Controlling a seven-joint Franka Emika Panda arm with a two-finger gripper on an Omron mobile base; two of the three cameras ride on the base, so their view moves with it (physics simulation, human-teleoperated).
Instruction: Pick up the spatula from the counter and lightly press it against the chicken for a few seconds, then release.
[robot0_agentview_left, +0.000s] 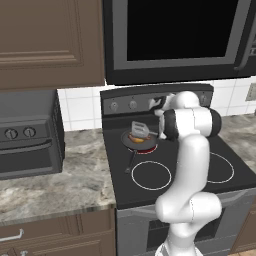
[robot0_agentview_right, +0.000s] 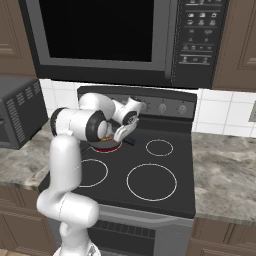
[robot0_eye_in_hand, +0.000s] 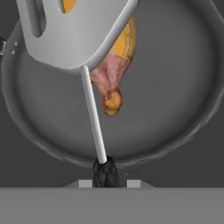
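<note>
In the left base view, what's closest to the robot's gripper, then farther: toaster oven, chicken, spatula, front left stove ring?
1. Spatula: held in the gripper.
2. Chicken: under the blade, in the pan.
3. Front left stove ring: nearer the stove's front.
4. Toaster oven: far left counter.

Grey pan (robot0_eye_in_hand: 175, 87) on black stove (robot0_agentview_left: 130, 192), microwave (robot0_agentview_left: 175, 30) above, toaster oven (robot0_agentview_left: 27, 145) leftward

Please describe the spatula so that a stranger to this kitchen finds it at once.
On the black cooktop under the dark microwave, the rear left burner holds a round dark grey pan. Over it, above the orange chicken piece, is the light grey slotted spatula; it alone has a thin white shaft.
</note>
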